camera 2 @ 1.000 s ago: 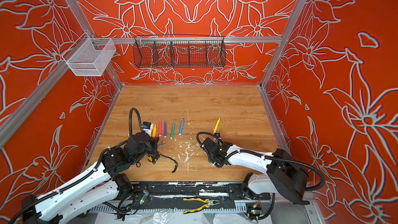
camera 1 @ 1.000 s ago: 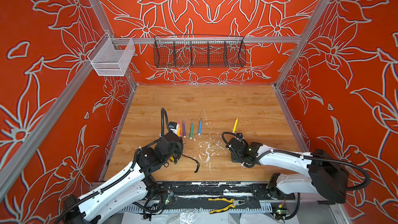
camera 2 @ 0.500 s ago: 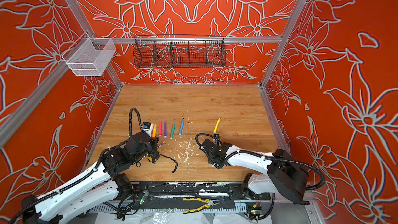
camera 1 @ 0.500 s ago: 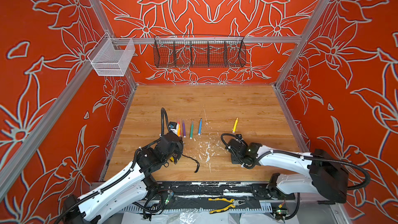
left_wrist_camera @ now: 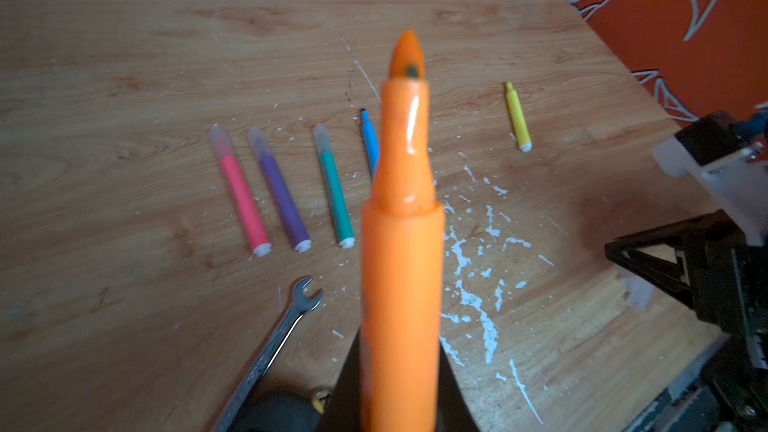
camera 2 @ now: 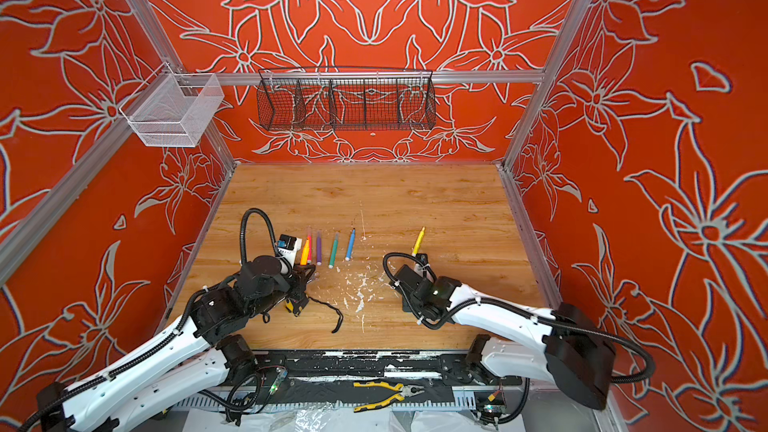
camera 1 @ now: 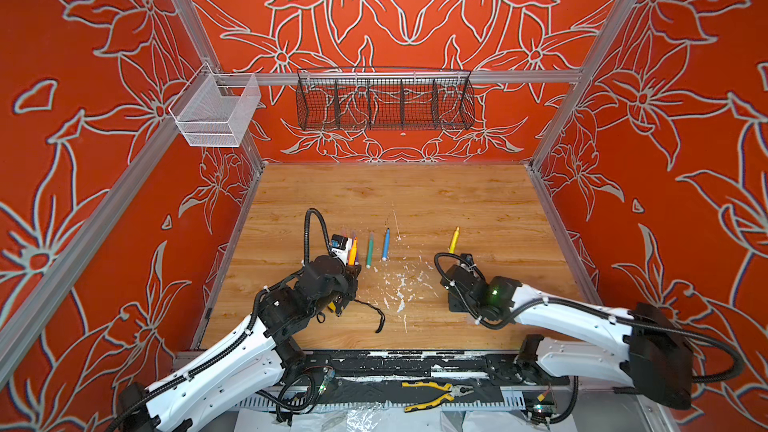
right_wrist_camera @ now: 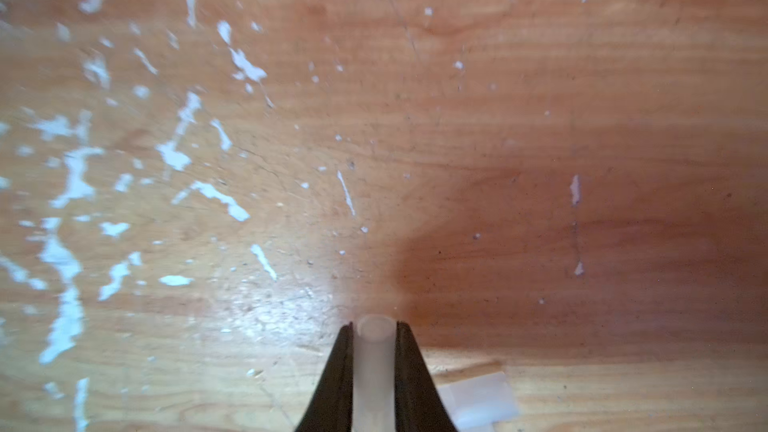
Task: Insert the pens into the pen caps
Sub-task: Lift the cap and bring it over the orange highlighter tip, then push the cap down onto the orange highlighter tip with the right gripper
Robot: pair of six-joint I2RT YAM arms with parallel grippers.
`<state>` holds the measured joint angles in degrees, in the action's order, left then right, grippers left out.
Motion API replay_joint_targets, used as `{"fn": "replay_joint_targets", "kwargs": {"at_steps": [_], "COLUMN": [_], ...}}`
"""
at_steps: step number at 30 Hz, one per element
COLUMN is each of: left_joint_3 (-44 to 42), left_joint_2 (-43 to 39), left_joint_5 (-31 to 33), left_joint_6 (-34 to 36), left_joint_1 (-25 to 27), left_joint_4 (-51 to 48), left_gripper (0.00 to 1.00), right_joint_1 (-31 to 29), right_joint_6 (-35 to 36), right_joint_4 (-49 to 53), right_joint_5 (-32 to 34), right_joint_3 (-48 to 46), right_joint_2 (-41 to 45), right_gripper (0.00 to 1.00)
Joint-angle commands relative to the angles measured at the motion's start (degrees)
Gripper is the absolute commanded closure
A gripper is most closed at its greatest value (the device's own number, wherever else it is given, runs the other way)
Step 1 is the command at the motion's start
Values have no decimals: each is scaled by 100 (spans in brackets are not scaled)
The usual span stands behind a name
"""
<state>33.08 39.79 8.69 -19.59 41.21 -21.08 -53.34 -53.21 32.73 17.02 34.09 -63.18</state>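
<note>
Pens first, from the left: the orange pen (left_wrist_camera: 401, 263) is kept clamped in the left gripper (left_wrist_camera: 401, 407), its bare tip pointing out ahead of the jaws. Beyond it the pink pen (left_wrist_camera: 241, 197), purple pen (left_wrist_camera: 282, 197) and teal pen (left_wrist_camera: 334, 197) are laid in a row with clear caps (left_wrist_camera: 218, 137) over their tips, so three are judged done. The blue pen (left_wrist_camera: 370, 143) is seen bare-tipped.

Now the change: the right gripper (right_wrist_camera: 375, 326), wider a second ago, has been drawn shut on a clear pen cap (right_wrist_camera: 372, 376). The cap is pinched between the jaws low over the wooden table (camera 1: 415, 201), its open mouth facing out past the fingertips. The yellow pen (left_wrist_camera: 518, 120) is left uncapped further back.

With pen and cap both gripped, the mating can be attempted. Tip and mouth must be lined up closely.
</note>
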Motion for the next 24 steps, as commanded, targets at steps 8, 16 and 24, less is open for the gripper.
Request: {"fn": "replay_joint_targets", "kwargs": {"at_steps": [8, 16, 24], "left_joint_3": [527, 577, 604], "left_joint_2": [981, 1373, 1347], "left_joint_5": [-1484, -1358, -1131], "left_joint_6": [28, -183, -231], "left_joint_1": [485, 1388, 1652], "left_joint_4": [1479, 2436, 2681], "left_gripper": [100, 100, 100], "right_joint_1": [43, 34, -1], "right_joint_6": [383, 440, 197], "right_joint_4": [-1431, -4194, -5227], "right_joint_5": [676, -454, -1347], "right_joint_3": [693, 349, 730], "right_joint_2": [2020, 2090, 1092], "right_gripper": [87, 89, 92]}}
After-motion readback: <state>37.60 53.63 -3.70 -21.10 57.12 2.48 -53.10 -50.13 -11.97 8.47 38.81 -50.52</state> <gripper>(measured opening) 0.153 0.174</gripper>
